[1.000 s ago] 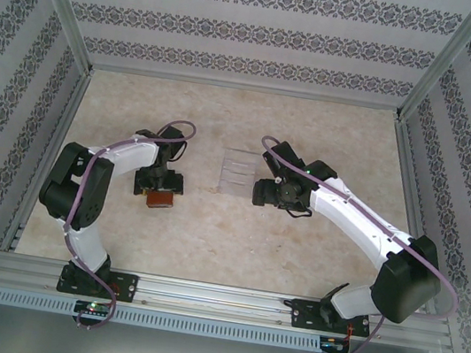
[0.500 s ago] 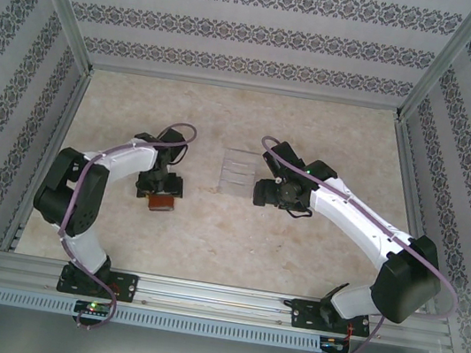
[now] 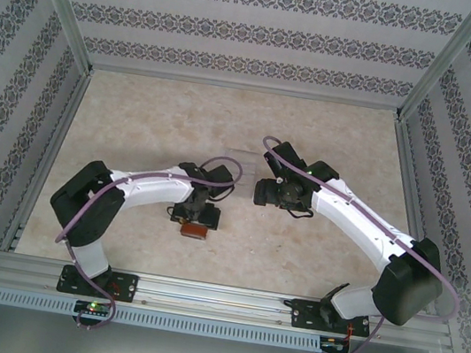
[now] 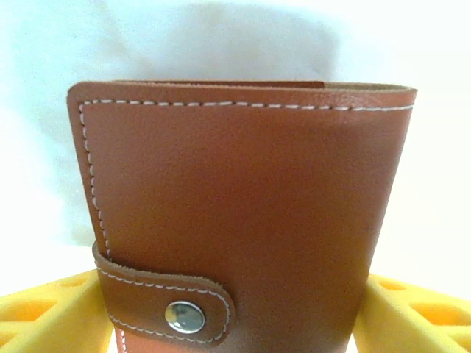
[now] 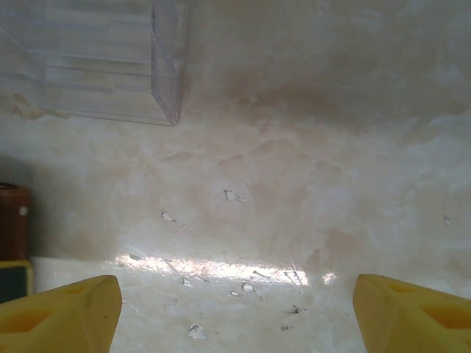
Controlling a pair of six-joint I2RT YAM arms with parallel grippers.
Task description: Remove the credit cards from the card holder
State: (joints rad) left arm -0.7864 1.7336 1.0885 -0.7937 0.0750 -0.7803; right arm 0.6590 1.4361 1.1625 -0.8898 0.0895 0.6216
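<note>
Beige marbled tabletop (image 3: 137, 116), top view: left gripper (image 3: 196, 216) is clamped on the card holder (image 3: 195, 231), at 7 o'clock from the right gripper (image 3: 259, 189). Left wrist: card holder is snapped shut with the credit cards hidden; the leather is judged light and pliable, so lift the strap tab (image 4: 165, 305) first. Right wrist: fingers (image 5: 66, 312) are spread apart on nothing, with the card holder at 9 o'clock.
</note>
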